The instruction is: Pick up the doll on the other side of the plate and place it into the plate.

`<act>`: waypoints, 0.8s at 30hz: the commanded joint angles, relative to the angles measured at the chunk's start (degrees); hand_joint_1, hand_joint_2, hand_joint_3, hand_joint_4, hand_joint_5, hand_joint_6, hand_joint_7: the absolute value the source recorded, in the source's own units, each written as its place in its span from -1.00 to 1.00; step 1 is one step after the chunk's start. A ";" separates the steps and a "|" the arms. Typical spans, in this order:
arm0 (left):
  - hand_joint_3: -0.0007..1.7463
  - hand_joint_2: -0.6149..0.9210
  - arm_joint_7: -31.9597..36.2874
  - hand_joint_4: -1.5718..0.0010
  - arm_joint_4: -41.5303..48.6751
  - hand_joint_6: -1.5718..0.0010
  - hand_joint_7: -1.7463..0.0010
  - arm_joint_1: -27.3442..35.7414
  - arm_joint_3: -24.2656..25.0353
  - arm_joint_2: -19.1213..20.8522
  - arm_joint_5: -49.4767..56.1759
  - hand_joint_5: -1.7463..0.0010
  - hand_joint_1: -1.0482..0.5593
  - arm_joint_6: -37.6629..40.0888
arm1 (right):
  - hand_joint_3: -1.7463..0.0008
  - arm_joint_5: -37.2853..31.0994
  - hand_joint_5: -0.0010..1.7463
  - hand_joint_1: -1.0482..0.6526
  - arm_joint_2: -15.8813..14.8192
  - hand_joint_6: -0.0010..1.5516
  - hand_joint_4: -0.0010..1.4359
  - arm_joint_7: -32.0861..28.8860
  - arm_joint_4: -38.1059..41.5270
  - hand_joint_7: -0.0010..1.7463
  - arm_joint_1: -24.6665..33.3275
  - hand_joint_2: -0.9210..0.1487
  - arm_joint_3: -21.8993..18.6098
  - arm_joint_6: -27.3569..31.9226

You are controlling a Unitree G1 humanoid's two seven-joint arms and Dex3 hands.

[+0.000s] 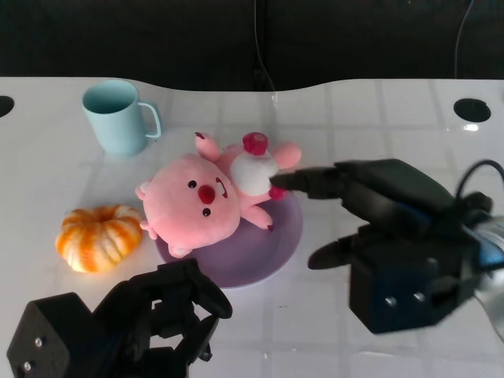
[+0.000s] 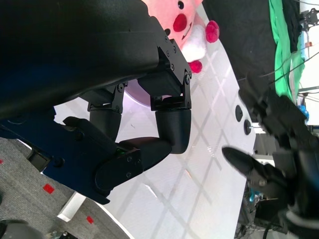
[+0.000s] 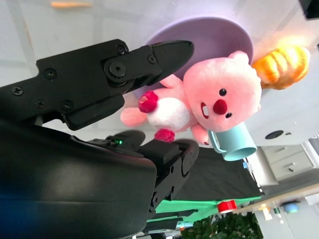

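The pink doll (image 1: pixel 197 201) with a white belly lies on its back across the purple plate (image 1: pixel 268 252), its head reaching over the plate's left rim. My right hand (image 1: pixel 370 213) is to the right of the plate with fingers spread; one fingertip (image 1: pixel 277 182) is above the doll by its red foot, and the thumb hangs apart lower down. The right wrist view shows the doll (image 3: pixel 214 99) on the plate (image 3: pixel 209 37) beyond the spread fingers, ungripped. My left hand (image 1: pixel 169 303) sits at the table's near edge, fingers curled in on nothing. The left wrist view catches the doll's face (image 2: pixel 187 20).
A light blue mug (image 1: pixel 118 116) stands at the back left. An orange peeled-tangerine toy (image 1: pixel 98 236) lies left of the plate, close to the doll's head. A black hole (image 1: pixel 472 109) marks the table's far right. The table's back edge meets a dark backdrop.
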 commanded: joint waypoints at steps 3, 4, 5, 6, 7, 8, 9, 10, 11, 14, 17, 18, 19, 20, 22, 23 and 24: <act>0.11 0.60 0.71 0.20 -0.73 0.10 -0.52 0.31 0.13 0.55 0.53 -0.99 -0.13 0.14 | 1.00 2.99 -0.57 -0.13 -3.13 -0.11 -0.13 -0.75 -2.91 -0.82 5.48 -0.91 -4.19 -3.94; 0.11 0.60 0.68 0.20 -0.89 0.10 -0.52 0.37 0.15 0.52 0.41 -0.99 -0.13 0.22 | 1.00 3.86 -0.55 -0.10 -3.37 -0.06 -0.08 -1.03 -3.32 -0.82 6.85 -0.90 -5.08 -4.80; 0.11 0.61 0.66 0.20 -1.03 0.11 -0.52 0.44 0.14 0.48 0.32 -0.99 -0.13 0.24 | 1.00 4.79 -0.50 -0.03 -3.36 0.02 0.02 -1.50 -3.63 -0.80 8.21 -0.88 -5.95 -5.70; 0.11 0.61 0.72 0.20 -1.20 0.11 -0.53 0.52 0.09 0.42 0.33 -1.00 -0.12 0.30 | 1.00 5.58 -0.46 0.01 -3.29 0.09 0.10 -2.21 -3.83 -0.78 9.52 -0.87 -6.73 -6.73; 0.11 0.61 0.78 0.20 -1.34 0.11 -0.53 0.58 0.04 0.33 0.30 -1.00 -0.13 0.33 | 1.00 6.20 -0.34 0.06 -2.95 0.17 0.13 -2.95 -4.17 -0.80 10.89 -0.86 -7.48 -7.20; 0.10 0.61 0.83 0.20 -1.44 0.11 -0.53 0.63 -0.01 0.27 0.31 -1.00 -0.13 0.36 | 1.00 6.54 -0.13 0.10 -2.72 0.28 0.12 -3.40 -4.41 -0.81 11.75 -0.85 -7.95 -7.45; 0.10 0.61 0.84 0.20 -1.45 0.11 -0.53 0.64 -0.01 0.18 0.26 -1.00 -0.12 0.34 | 1.00 6.54 -0.05 0.12 -2.37 0.32 0.11 -4.23 -5.20 -0.83 13.35 -0.85 -8.63 -7.00; 0.11 0.61 0.82 0.20 -1.45 0.11 -0.54 0.63 -0.02 0.14 0.22 -1.00 -0.12 0.31 | 0.99 6.59 0.14 0.14 -2.14 0.40 0.13 -4.82 -5.93 -0.81 14.72 -0.86 -9.19 -6.50; 0.11 0.61 0.81 0.20 -1.49 0.12 -0.54 0.62 -0.06 0.17 0.32 -1.00 -0.12 0.28 | 0.97 6.76 0.33 0.17 -1.95 0.48 0.15 -5.50 -6.35 -0.79 15.99 -0.88 -9.76 -6.57; 0.11 0.61 0.87 0.20 -1.57 0.12 -0.55 0.63 -0.17 0.28 0.77 -1.00 -0.13 -0.05 | 0.91 8.02 0.54 0.21 -1.15 0.57 0.20 -6.50 -7.60 -0.73 18.91 -0.90 -11.16 -6.05; 0.12 0.59 0.92 0.20 -2.07 0.12 -0.56 0.71 -0.06 0.28 0.52 -1.00 -0.13 0.51 | -0.06 10.96 0.63 0.26 -0.19 0.40 0.24 -6.09 -9.82 -0.33 22.82 -0.21 -12.83 -4.34; 0.12 0.59 0.94 0.21 -2.21 0.12 -0.56 0.75 -0.02 0.34 0.54 -1.00 -0.13 0.60 | -0.20 11.93 0.64 0.26 0.01 0.34 0.24 -5.71 -10.92 -0.22 24.23 -0.12 -13.21 -3.44; 0.12 0.59 0.98 0.21 -2.37 0.11 -0.56 0.81 0.00 0.40 0.61 -1.00 -0.13 0.72 | -0.29 12.59 0.64 0.27 0.11 0.29 0.24 -5.37 -11.98 -0.13 25.41 -0.06 -13.46 -2.58; 0.13 0.59 1.01 0.21 -2.49 0.11 -0.56 0.84 0.02 0.44 0.66 -1.00 -0.13 0.81 | -0.34 13.03 0.63 0.28 0.17 0.25 0.24 -5.13 -12.75 -0.05 26.18 -0.02 -13.61 -1.96; 0.14 0.59 0.73 0.21 -2.68 0.12 -0.56 0.88 0.55 0.74 0.22 -1.00 -0.11 1.14 | -0.39 15.20 0.65 0.33 1.00 0.21 0.26 -5.14 -14.01 0.06 28.61 0.00 -14.10 -1.33; 0.14 0.59 0.53 0.22 -2.67 0.12 -0.56 0.89 0.85 0.93 0.00 -1.00 -0.11 1.11 | -0.43 16.53 0.67 0.37 1.58 0.19 0.26 -5.26 -14.14 0.14 29.65 -0.01 -14.32 -1.13; 0.14 0.59 0.35 0.22 -2.59 0.12 -0.56 0.88 1.09 1.13 -0.07 -1.00 -0.11 0.95 | -0.46 17.70 0.70 0.40 2.21 0.16 0.26 -5.47 -13.95 0.23 30.43 -0.01 -14.48 -0.88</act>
